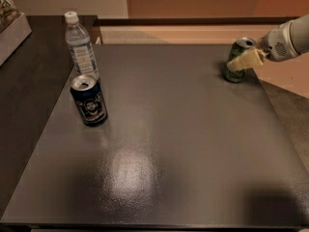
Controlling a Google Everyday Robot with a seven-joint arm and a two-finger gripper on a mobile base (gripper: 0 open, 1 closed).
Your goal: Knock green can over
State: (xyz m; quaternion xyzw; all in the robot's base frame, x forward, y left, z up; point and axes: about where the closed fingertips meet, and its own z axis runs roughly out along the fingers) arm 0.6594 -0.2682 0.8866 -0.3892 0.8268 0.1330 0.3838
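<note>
The green can stands near the far right edge of the dark table, upright or only slightly tilted, its silver top showing. My gripper reaches in from the right, its pale fingers lying across the front of the can and touching it. The white arm runs off the right edge of the view.
A dark blue can with a round emblem stands at the left of the table. A clear water bottle with a white cap stands just behind it. A pale box sits at the far left on a neighbouring surface.
</note>
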